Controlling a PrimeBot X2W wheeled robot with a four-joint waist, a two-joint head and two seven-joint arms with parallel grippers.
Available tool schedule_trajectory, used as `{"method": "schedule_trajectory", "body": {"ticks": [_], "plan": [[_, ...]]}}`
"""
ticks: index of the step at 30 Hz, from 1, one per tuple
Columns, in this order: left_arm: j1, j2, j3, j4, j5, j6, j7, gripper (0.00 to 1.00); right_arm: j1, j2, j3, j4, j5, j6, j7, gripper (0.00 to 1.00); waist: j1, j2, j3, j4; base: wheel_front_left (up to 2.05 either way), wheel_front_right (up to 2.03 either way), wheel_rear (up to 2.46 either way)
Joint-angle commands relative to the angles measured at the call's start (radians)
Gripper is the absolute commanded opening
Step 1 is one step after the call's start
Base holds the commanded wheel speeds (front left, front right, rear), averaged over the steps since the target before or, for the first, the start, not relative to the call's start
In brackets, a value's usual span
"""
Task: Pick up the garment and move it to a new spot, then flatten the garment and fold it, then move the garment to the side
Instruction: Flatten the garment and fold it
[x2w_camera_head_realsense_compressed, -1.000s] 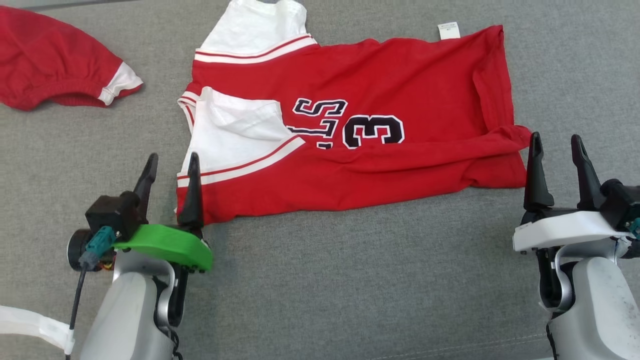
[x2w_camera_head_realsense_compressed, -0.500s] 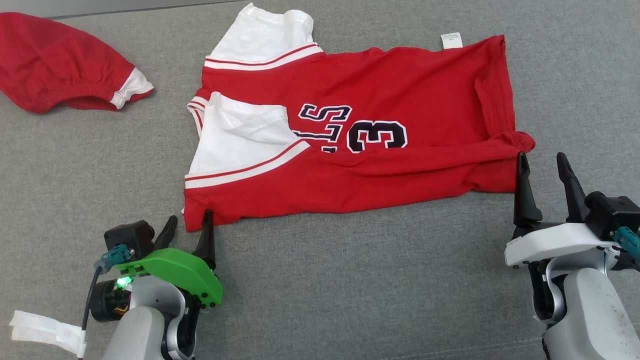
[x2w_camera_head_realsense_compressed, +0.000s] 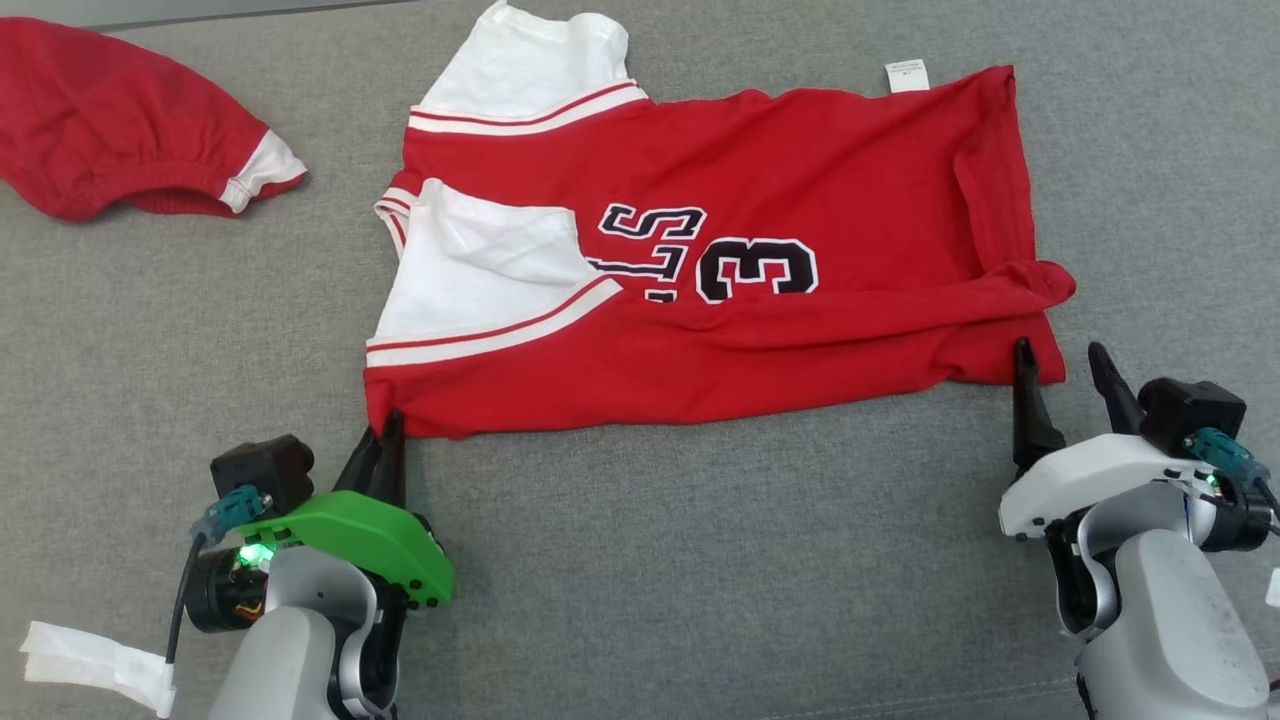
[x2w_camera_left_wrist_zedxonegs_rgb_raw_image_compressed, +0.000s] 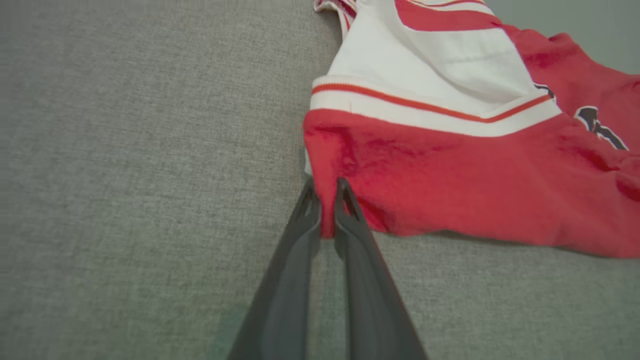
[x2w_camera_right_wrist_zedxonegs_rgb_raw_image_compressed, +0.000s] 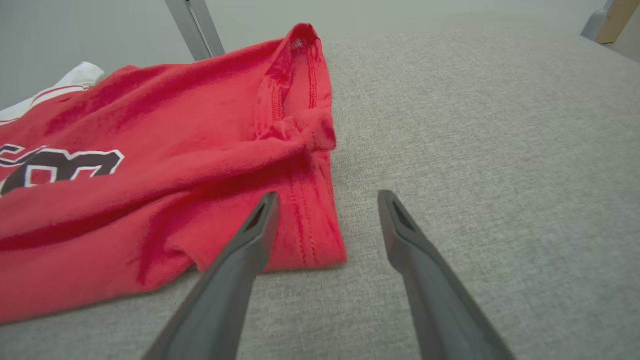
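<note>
Your left jaws: clamped on near-left corner of jersey (x2w_camera_head_realsense_compressed: 850, 170). Right jaws: wide open, near-right hem corner btwn them, not yet pinched. Jersey lies mid-worktop (x2w_camera_head_realsense_compressed: 640, 560), long axis parallel w/ near edge, just beyond both arms. Close right next, I'd say.

Grey woven cloth surface (x2w_camera_head_realsense_compressed: 700, 580), evenly lit. Beyond its far edge, pale backdrop (x2w_camera_right_wrist_zedxonegs_rgb_raw_image_compressed: 75, 35) and a slanted grey metal bar (x2w_camera_right_wrist_zedxonegs_rgb_raw_image_compressed: 195, 25).

Grey fabric surface (x2w_camera_head_realsense_compressed: 640, 560) under red jersey (x2w_camera_head_realsense_compressed: 800, 160), second red garment (x2w_camera_head_realsense_compressed: 100, 120) far left
</note>
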Motion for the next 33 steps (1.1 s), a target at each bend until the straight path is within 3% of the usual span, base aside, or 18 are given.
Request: {"method": "schedule_trajectory", "body": {"ticks": [1,5,6,7,8,9,17,25,33], "plan": [[-0.001,0.006,0.004,-0.009,0.002,0.001,-0.010,0.00,-0.017,-0.002,0.001,0.024,0.006,-0.001,0.014,1.00,0.0000,0.0000,0.000,0.007,0.00,0.00,0.00],[0.012,0.010,0.007,-0.038,-0.001,0.005,-0.020,0.00,-0.041,-0.003,0.014,0.091,0.005,-0.001,0.051,1.00,0.0000,0.0000,-0.004,0.021,0.00,0.00,0.00],[0.016,0.011,0.007,-0.044,-0.001,0.006,-0.023,0.00,-0.045,-0.003,0.016,0.103,0.008,-0.001,0.056,0.88,0.0000,0.0000,-0.006,0.024,0.00,0.00,0.00],[0.020,0.013,0.008,-0.053,0.000,0.007,-0.028,0.00,-0.047,-0.002,0.019,0.114,0.010,-0.001,0.058,0.46,0.0000,0.0000,-0.008,0.027,0.00,0.00,0.00],[0.024,0.015,0.008,-0.060,0.001,0.008,-0.031,0.00,-0.051,-0.002,0.020,0.120,0.012,-0.001,0.056,0.38,0.0000,0.0000,-0.011,0.028,0.00,0.00,0.00],[0.027,0.018,0.010,-0.069,0.003,0.008,-0.035,0.00,-0.056,-0.002,0.022,0.123,0.016,-0.001,0.049,0.00,0.0000,0.0000,-0.015,0.029,0.00,0.00,0.00],[0.072,0.036,0.006,-0.187,0.014,0.018,-0.046,0.00,-0.024,-0.003,-0.021,0.033,0.017,-0.001,0.010,0.00,0.0000,0.0000,-0.060,0.027,0.00,0.00,0.00],[0.231,0.056,-0.007,-0.368,0.006,0.054,0.006,0.00,0.141,-0.004,-0.037,-0.187,0.050,-0.001,0.118,0.00,0.0000,0.0000,-0.089,0.011,0.00,0.00,0.00],[0.403,0.041,-0.026,-0.431,-0.024,0.080,0.029,0.00,0.326,-0.003,-0.060,-0.322,0.099,-0.001,0.198,0.00,0.0000,0.0000,-0.089,0.006,0.00,0.00,0.00]]}}
